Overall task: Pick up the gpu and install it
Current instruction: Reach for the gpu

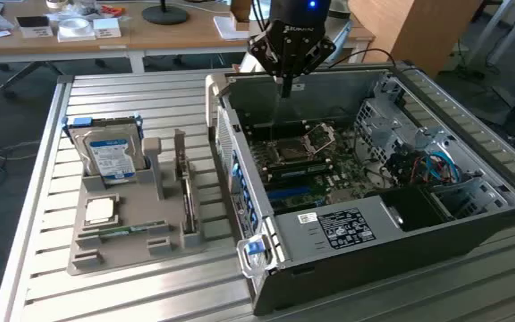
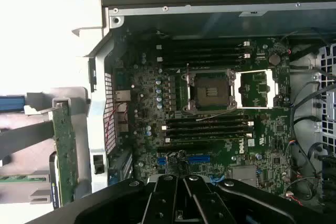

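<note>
The gpu point(image 1: 185, 182) stands on edge (thin, dark) in the gray rack point(image 1: 119, 253).

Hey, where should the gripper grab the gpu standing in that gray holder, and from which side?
Its upper long edge, from straight above, pinching across the two flat faces. The gpu stands on edge in the holder, thin and upright, with the case wall close beside it, so the top looks like the freest part.
</note>
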